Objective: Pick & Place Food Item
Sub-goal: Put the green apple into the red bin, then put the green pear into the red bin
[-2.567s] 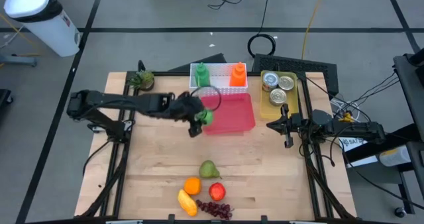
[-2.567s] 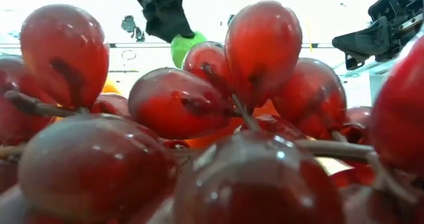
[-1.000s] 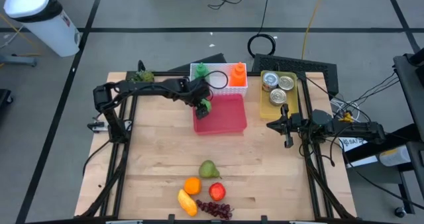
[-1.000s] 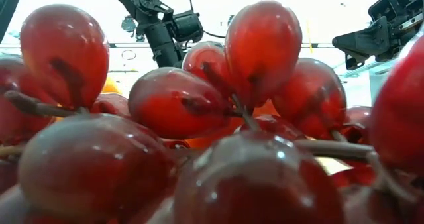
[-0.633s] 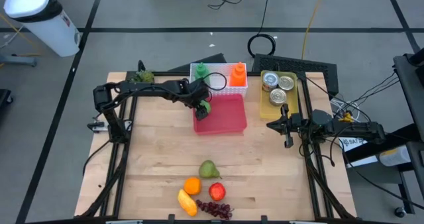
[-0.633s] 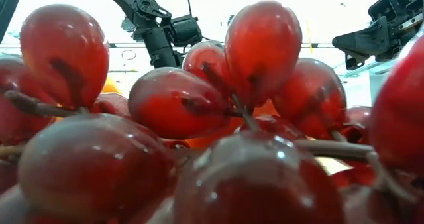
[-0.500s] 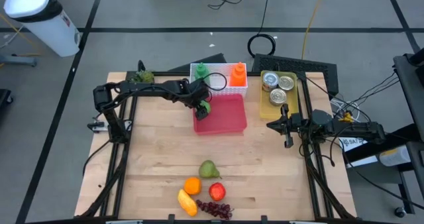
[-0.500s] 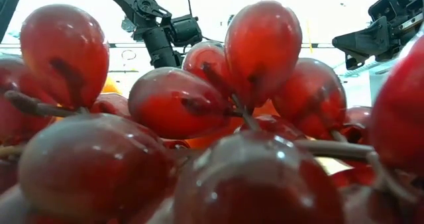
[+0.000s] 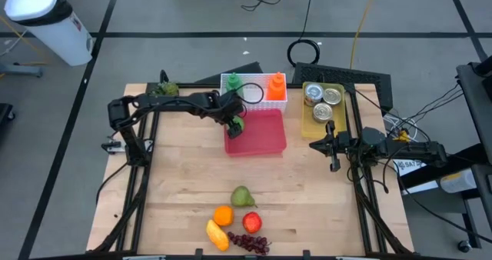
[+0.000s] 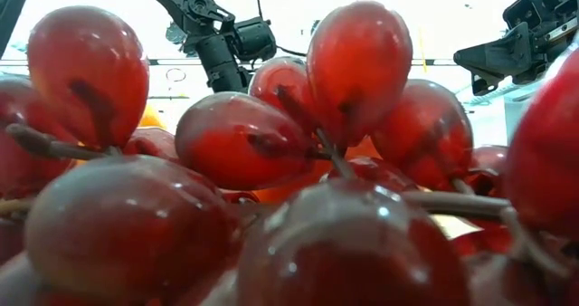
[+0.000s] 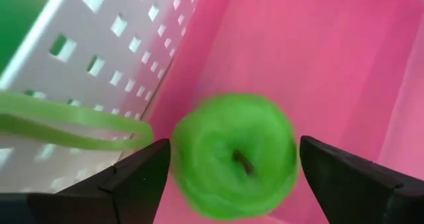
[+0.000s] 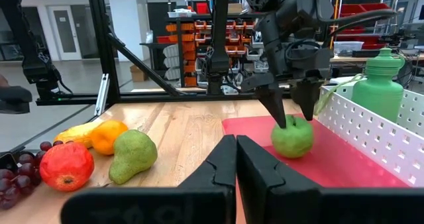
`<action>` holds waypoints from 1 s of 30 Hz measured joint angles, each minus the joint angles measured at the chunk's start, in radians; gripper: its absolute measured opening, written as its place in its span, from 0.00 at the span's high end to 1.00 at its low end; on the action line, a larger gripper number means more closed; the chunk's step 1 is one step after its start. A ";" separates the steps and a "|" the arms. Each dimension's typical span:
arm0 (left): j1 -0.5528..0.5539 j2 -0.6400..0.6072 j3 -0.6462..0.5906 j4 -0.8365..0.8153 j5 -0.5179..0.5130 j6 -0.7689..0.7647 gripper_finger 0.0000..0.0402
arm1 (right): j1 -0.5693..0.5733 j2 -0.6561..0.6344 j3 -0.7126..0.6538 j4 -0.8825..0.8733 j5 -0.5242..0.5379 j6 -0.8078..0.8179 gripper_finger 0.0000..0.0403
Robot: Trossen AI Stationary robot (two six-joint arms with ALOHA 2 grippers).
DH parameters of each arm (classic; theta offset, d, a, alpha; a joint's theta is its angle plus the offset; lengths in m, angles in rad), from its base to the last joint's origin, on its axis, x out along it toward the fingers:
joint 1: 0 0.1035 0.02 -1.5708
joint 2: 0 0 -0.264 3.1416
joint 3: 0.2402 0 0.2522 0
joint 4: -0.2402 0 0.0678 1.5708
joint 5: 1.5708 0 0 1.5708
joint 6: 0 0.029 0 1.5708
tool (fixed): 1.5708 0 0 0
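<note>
From above, the left gripper (image 9: 237,122) hangs over the far left corner of the pink tray (image 9: 265,137), just beside the white basket (image 9: 254,89) that holds a green bottle and an orange one. The green apple (image 9: 239,125) shows as a small green patch under the fingers. The right gripper (image 9: 331,143) waits at the right side of the table, just near of the yellow tray of cans (image 9: 322,105). A pear (image 9: 243,196), an orange (image 9: 223,215), a red apple (image 9: 251,222), a banana (image 9: 216,235) and grapes (image 9: 251,243) lie at the near edge.

The low view is almost filled by those grapes; the left arm's wrist and the right gripper show above them, far off.

In the left wrist view the two dark fingers stand wide apart on either side of the green apple, with a gap showing at each side. The apple sits on the pink floor against the basket wall.

The right wrist view looks across at the left gripper: its fingertips (image 12: 275,105) are spread and straddle the top of the apple, which rests on the tray. The right arm's own fingers lie closed together, holding nothing.

This looks like the release step, with the apple set down in the tray. The next move calls for a straight lift clear of the fruit without nudging it or the basket.
</note>
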 joint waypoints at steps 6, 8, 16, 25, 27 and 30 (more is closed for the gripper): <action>0.000 -0.004 0.001 -0.009 0.000 0.002 0.14 | 0.000 0.000 0.000 0.000 0.000 0.000 1.00; 0.000 -0.004 0.001 -0.005 0.000 0.023 0.14 | 0.000 0.000 0.000 0.000 0.000 0.000 1.00; -0.001 -0.123 0.003 -0.028 0.001 -0.010 0.14 | 0.000 0.000 0.000 0.000 0.000 0.000 1.00; -0.121 -0.305 0.003 -0.044 0.003 -0.090 0.14 | 0.000 0.000 0.001 0.000 0.000 0.000 1.00; -0.173 -0.319 0.003 -0.045 0.010 -0.099 0.14 | 0.000 0.000 0.001 0.000 0.000 0.000 1.00; -0.258 -0.318 0.003 -0.049 0.027 -0.125 0.14 | 0.000 0.000 0.001 -0.001 0.000 0.000 1.00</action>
